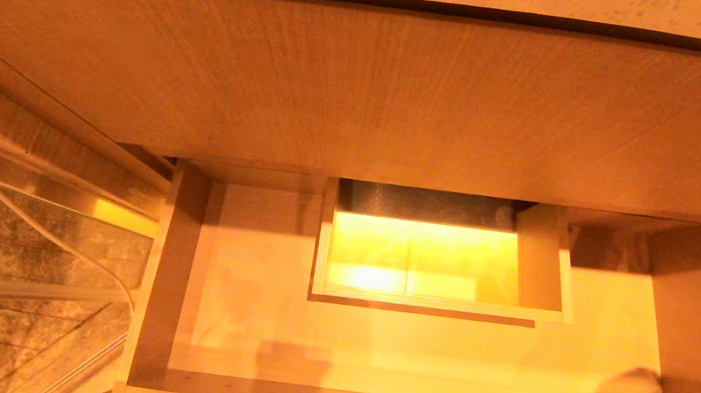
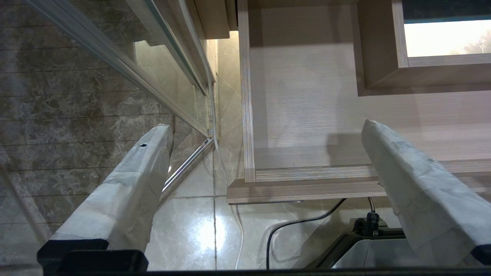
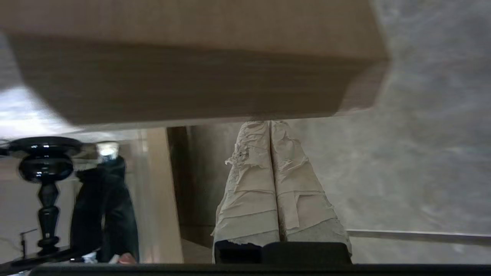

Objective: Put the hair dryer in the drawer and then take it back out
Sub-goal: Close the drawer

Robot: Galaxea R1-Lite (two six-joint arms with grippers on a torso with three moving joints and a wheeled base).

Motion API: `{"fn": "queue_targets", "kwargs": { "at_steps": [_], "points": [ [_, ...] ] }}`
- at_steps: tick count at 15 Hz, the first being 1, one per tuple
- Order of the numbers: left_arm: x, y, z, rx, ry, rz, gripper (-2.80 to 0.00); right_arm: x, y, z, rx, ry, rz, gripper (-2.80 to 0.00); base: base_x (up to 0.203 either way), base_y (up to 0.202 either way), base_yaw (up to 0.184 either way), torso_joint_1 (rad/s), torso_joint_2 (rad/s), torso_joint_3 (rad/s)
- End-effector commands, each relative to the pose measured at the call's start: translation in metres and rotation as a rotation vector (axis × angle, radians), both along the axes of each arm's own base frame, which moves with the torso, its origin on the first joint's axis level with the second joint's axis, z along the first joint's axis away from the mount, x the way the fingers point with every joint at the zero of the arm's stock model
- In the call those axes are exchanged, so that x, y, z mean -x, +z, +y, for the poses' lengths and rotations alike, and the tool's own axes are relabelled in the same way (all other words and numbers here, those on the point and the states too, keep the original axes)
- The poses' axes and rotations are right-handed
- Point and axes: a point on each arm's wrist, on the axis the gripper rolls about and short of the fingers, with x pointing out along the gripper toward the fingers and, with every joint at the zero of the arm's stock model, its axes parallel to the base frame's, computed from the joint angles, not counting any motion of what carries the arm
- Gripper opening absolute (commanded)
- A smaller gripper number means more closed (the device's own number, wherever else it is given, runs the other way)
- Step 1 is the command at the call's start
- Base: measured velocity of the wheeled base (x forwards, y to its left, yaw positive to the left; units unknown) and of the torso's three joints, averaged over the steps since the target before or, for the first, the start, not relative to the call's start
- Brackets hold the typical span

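1. Plainly, the head view shows only the drawer [image 1: 408, 367] pulled open under the wood-grain front panel [image 1: 368, 87]: pale floor, a boxed cut-out [image 1: 440, 253] at mid-back, no arm in sight.
2. The hair dryer appears in no view, so I cannot say where it is.
3. The left wrist view alone shows the left gripper [image 2: 264, 134], its tape-wrapped fingers [image 2: 130, 184] spread wide and holding nothing, hanging over the drawer's left front corner and glossy floor tiles [image 2: 191, 230].
4. The right wrist view alone shows the right gripper [image 3: 270, 126], its wrinkled taped fingers pressed together, empty, tips just under a blurred wooden edge [image 3: 191, 76].
5. Beside it stand a marbled wall [image 3: 422, 153] and a black turned stand [image 3: 45, 172], partly cut off.
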Motion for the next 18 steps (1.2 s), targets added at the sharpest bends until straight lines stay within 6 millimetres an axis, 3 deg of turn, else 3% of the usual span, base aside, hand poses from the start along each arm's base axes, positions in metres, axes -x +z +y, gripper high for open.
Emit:
{"fn": "queue_targets", "kwargs": {
  "at_steps": [1,8,13,18],
  "points": [
    [0.000,0.000,0.000,0.000,0.000,0.000,0.00,-0.001,0.004,-0.001,0.011,0.008,-0.016,-2.80,0.000,0.000,0.000,0.000,0.00,0.000],
    [0.000,0.000,0.000,0.000,0.000,0.000,0.00,-0.003,0.031,0.001,0.058,0.049,-0.196,-2.80,0.000,0.000,0.000,0.000,0.00,0.000],
    [0.000,0.000,0.000,0.000,0.000,0.000,0.00,-0.006,0.050,0.003,0.108,-0.021,-0.335,-2.80,0.000,0.000,0.000,0.000,0.00,0.000],
    [0.000,0.000,0.000,0.000,0.000,0.000,0.00,-0.031,0.077,0.023,0.158,-0.021,-0.524,-2.80,0.000,0.000,0.000,0.000,0.00,0.000]
  ]
}}
